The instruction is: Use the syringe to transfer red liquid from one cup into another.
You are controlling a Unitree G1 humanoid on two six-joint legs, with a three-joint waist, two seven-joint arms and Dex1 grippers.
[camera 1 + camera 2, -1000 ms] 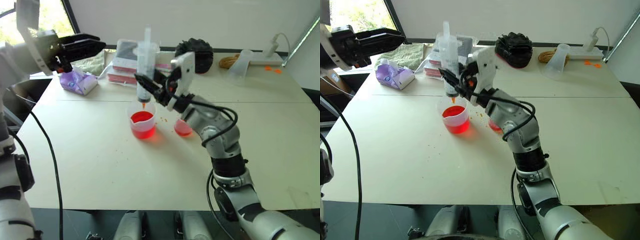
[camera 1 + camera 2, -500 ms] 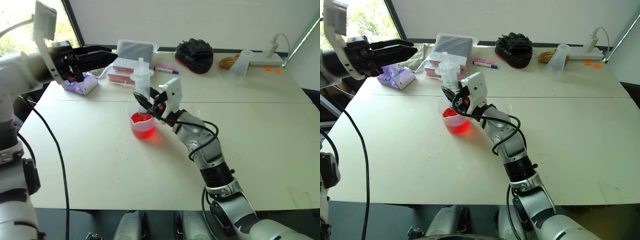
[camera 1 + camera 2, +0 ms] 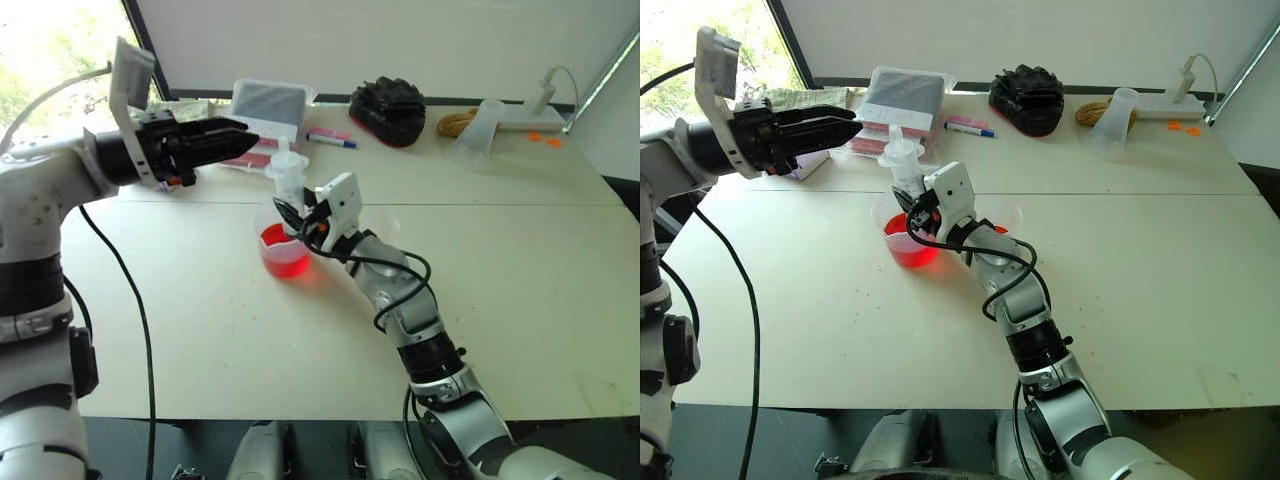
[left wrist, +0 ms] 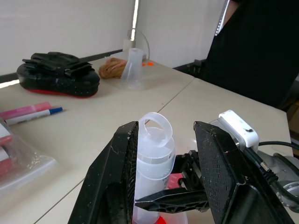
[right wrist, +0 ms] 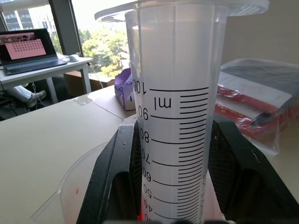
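Observation:
My right gripper (image 3: 293, 214) is shut on the barrel of the clear syringe (image 3: 287, 181), holding it upright. The syringe's lower end dips into the larger cup (image 3: 285, 252), which holds red liquid (image 3: 284, 241); the tip is hidden there. In the right wrist view the printed barrel (image 5: 177, 116) sits between the black fingers (image 5: 117, 172). My left gripper (image 3: 240, 130) stands open, level, a little short of the white plunger top (image 4: 156, 135). The smaller cup (image 3: 1009, 214) peeks out behind my right forearm.
Along the far edge of the table lie a bagged stack of books (image 3: 266, 104), a pink marker (image 3: 330, 138) and a blue-capped white one, a black padded thing (image 3: 388, 103), a coil of rope (image 3: 458, 122), a tipped frosted beaker (image 3: 478, 126) and a white power strip (image 3: 541, 103).
My right arm has lowered the syringe from above the larger cup down into it. My left gripper has come down and to the right, closer to the plunger top.

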